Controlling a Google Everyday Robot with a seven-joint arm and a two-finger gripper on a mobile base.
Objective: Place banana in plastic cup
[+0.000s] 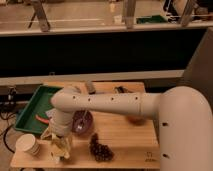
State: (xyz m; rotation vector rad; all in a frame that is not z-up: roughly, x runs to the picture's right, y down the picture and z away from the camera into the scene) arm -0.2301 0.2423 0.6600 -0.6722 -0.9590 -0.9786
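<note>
Banana (60, 146), pale yellow, is seen in the single camera view at the front left of a wooden table (125, 137), upright between the fingers of the gripper (59, 149), which are spread wide around it. The white arm (110, 104) is stretched from the large rounded body at the right, across the table to the left, then bent sharply down at the wrist so that the gripper is pointed toward the tabletop near its front edge. The plastic cup cannot be made out; the spot beneath the gripper is hidden by the banana and fingers.

One whitish cup (27, 145) is stood just left of the gripper, near the table's front left corner; nothing can be seen inside it. One dark purple bowl (82, 122) is placed just behind and right of the gripper, partly covered by the arm; its contents cannot be told. One dark grape bunch (100, 150) is laid to the right of the banana, apart from it. One green tray (31, 107) is set at the left rear, and one thin red-orange pepper-like thing (42, 119) is laid in it.
</note>
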